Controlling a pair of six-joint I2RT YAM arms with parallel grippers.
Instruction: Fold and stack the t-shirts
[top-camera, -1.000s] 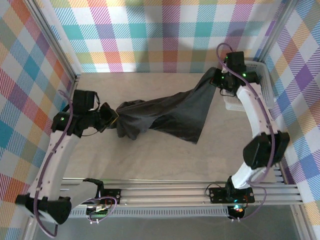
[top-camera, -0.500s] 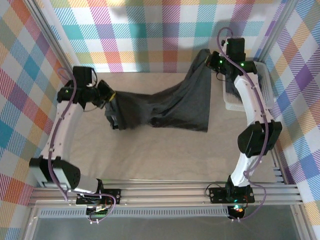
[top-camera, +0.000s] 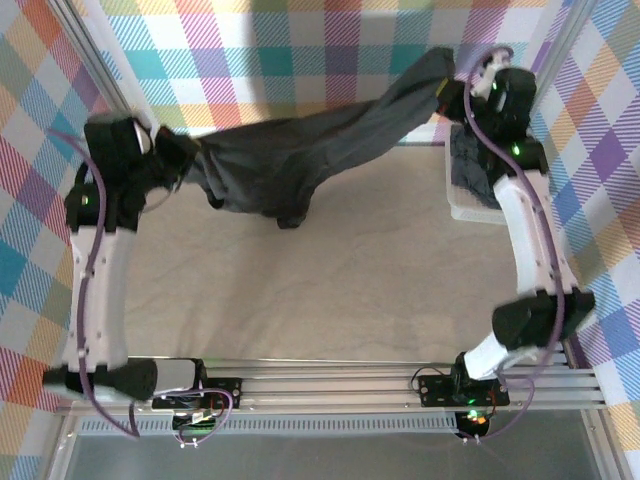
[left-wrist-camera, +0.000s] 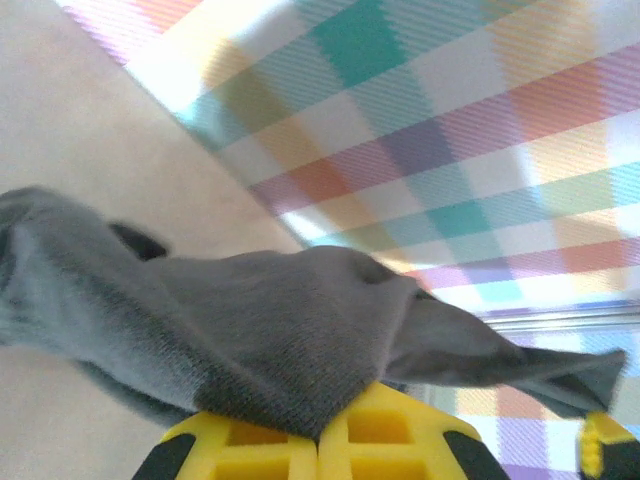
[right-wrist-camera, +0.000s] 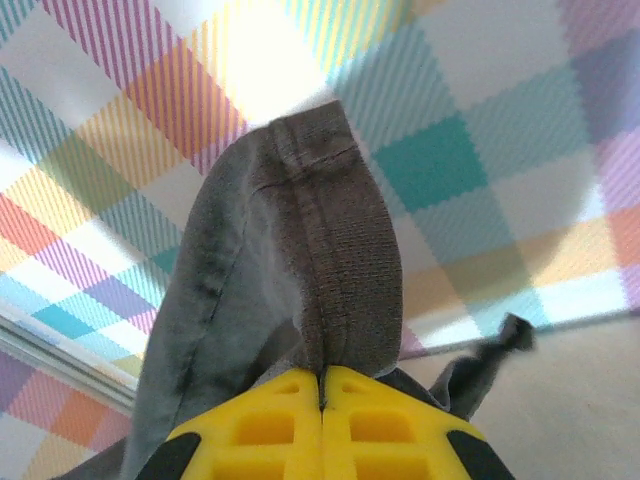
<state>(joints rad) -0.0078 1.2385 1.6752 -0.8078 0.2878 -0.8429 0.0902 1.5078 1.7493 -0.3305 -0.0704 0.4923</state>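
The left gripper (left-wrist-camera: 318, 432) and the right gripper (right-wrist-camera: 322, 385) each pinch tight on an end of the t-shirt (top-camera: 300, 160), which hangs stretched between their fingers (right-wrist-camera: 250, 435) above the table (top-camera: 330, 290), seemingly so it can be spread flat for folding.

Robot lab test cell: silver aluminium-extrusion frame rails (top-camera: 330, 385), pastel plaid fabric backdrop walls (top-camera: 300, 60), bare beige tabletop (top-camera: 330, 290).

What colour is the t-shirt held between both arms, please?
The t-shirt is dark charcoal grey; top external view shows it best.
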